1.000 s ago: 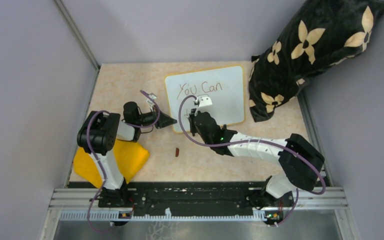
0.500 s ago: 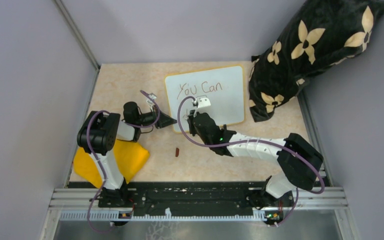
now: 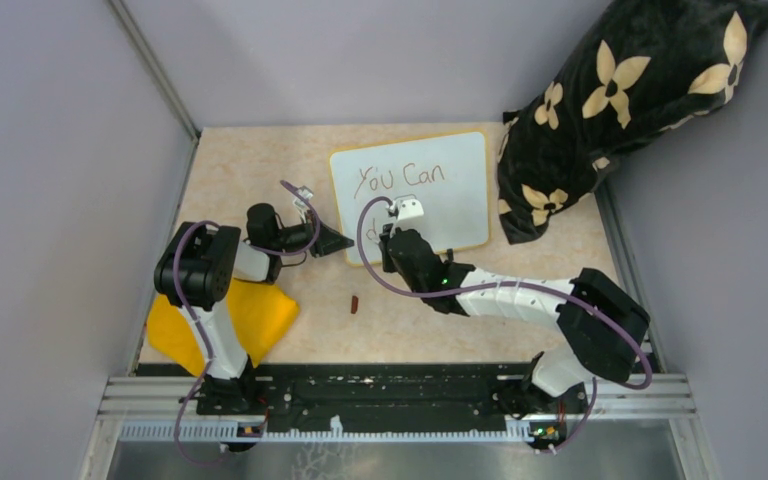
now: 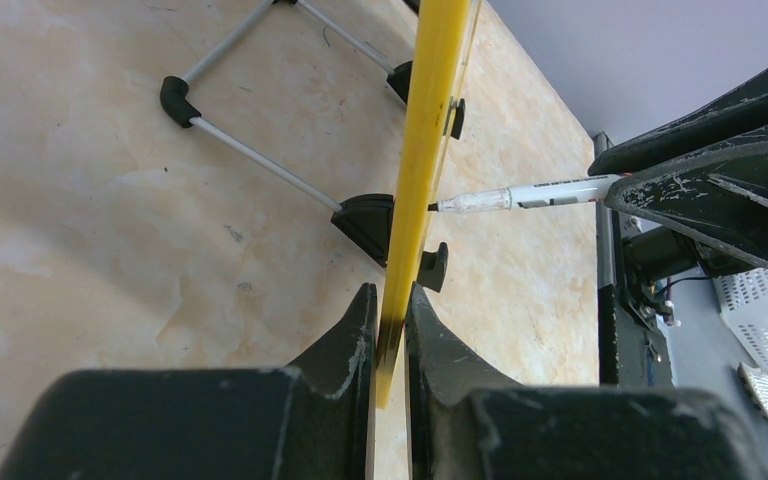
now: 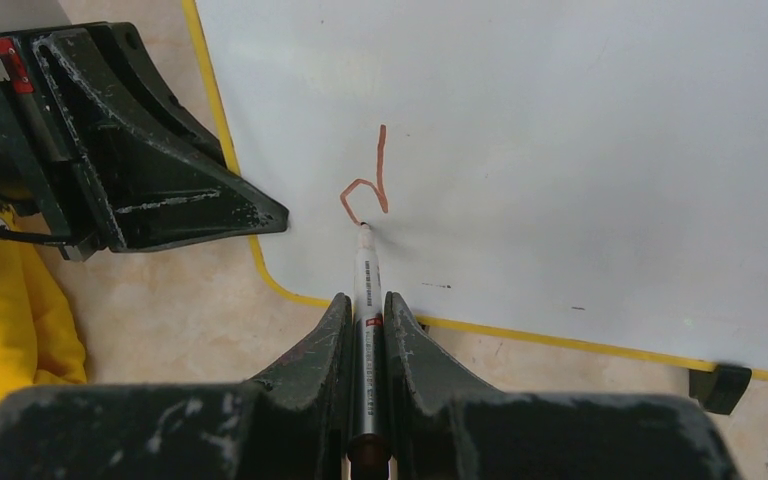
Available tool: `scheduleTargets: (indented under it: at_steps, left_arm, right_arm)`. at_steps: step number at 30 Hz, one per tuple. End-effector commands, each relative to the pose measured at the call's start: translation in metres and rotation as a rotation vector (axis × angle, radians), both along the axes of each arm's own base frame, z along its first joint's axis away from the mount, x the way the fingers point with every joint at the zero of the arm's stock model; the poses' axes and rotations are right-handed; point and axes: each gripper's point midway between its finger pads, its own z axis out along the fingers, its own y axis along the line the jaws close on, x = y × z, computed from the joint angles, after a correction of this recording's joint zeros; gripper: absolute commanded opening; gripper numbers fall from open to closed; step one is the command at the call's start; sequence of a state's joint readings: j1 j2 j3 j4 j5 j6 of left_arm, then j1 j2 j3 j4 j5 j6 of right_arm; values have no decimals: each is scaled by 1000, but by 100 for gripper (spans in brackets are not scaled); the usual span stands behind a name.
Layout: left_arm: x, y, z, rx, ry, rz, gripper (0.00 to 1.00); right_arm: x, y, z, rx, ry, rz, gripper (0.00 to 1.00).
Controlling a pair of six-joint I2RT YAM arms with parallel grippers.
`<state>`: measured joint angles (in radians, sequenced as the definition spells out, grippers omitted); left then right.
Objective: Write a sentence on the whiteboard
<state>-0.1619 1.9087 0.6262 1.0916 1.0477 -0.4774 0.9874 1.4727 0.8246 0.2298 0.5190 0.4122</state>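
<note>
The right gripper pinches the marker, tip on the whiteboard; the left gripper clamps its edge. Light pressure should finish the letter cleanly.

We see a beige marbled table, the whiteboard standing mid-table, a yellow cloth near left, a small dark red piece near the middle, a black flowered cushion far right.

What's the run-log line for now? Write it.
left pincer: shut on whiteboard edge | right pincer: shut on marker | tip: on whiteboard | sentence: second line begun
</note>
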Motion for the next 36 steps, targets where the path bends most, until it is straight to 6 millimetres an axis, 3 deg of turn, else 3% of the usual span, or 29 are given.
scheduleTargets:
  at_steps: [1,18,29,36]
  left_arm:
    - [1,0,-1,11,14,11,0]
    - [1,0,-1,11,17,11,0]
    - [1,0,-1,11,16,10,0]
    - [1,0,-2,11,18,11,0]
  right_arm:
    - [4,-11,17,7,-47,-49,0]
    - [24,-14,44,21,-89,-74,0]
    - [12,-21,61,101,-112,-53,0]
    - [9,-27,59,97,-112,-56,0]
